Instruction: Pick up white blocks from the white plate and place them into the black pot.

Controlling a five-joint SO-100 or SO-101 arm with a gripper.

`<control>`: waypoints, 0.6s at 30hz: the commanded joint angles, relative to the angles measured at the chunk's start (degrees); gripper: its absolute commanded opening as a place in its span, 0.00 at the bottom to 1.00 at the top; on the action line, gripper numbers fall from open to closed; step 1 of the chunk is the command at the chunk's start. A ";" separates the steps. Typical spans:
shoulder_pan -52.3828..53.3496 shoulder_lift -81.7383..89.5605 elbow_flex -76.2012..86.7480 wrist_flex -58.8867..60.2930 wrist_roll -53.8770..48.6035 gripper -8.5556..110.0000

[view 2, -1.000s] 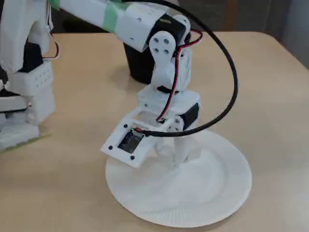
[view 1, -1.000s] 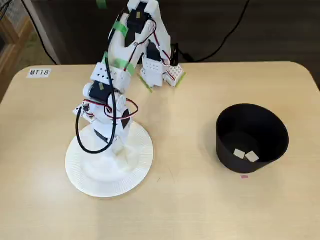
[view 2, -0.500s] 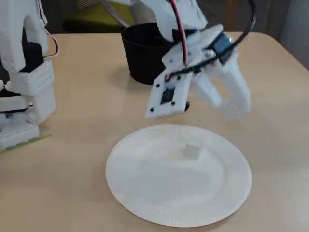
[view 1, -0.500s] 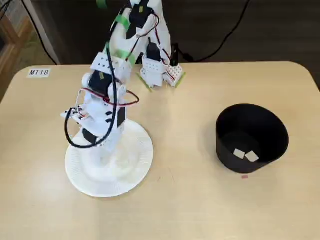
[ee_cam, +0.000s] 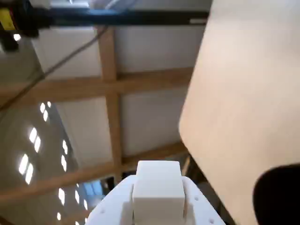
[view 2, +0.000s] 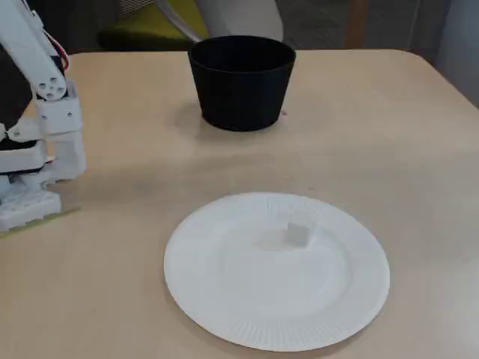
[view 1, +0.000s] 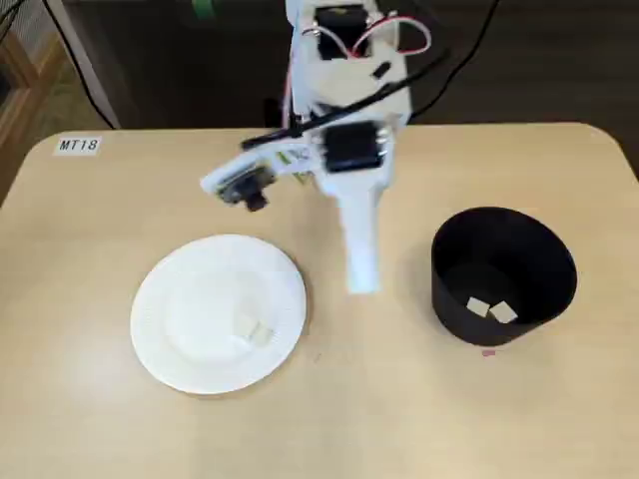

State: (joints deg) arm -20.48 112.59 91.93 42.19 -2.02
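Observation:
In a fixed view the white plate (view 1: pixel 218 311) lies left of centre with a small cream cluster of white blocks (view 1: pixel 255 331) on its right part; I cannot tell whether it is one or two. The black pot (view 1: pixel 504 274) stands at the right with two white blocks (view 1: pixel 491 310) inside. My gripper (view 1: pixel 361 282) hangs raised between plate and pot, jaws closed on a white block. Another fixed view shows the plate (view 2: pixel 224 314), one block (view 2: pixel 298 234) and the pot (view 2: pixel 241 82). The wrist view shows the gripper's white body (ee_cam: pixel 158 192) and the pot's edge (ee_cam: pixel 281 197).
The arm's base (view 2: pixel 37 142) stands at the table's back edge, at the left of the side fixed view. A label reading MT18 (view 1: pixel 78 146) sits on the far left corner. A tiny pink speck (view 1: pixel 488 351) lies in front of the pot.

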 commanded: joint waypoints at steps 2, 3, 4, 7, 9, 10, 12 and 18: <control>-10.37 4.31 8.53 -1.14 -3.08 0.05; -11.78 4.48 11.43 -2.02 -3.60 0.05; -12.92 4.66 14.50 -3.60 -3.87 0.05; -15.56 4.83 24.87 -13.27 -3.78 0.05; -16.52 3.87 28.74 -16.96 -3.60 0.05; -16.70 3.16 29.62 -17.67 -3.87 0.05; -16.79 1.49 30.23 -18.81 -4.39 0.05; -16.52 -1.05 30.23 -21.53 -3.78 0.05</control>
State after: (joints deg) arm -36.65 111.45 122.08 22.06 -6.15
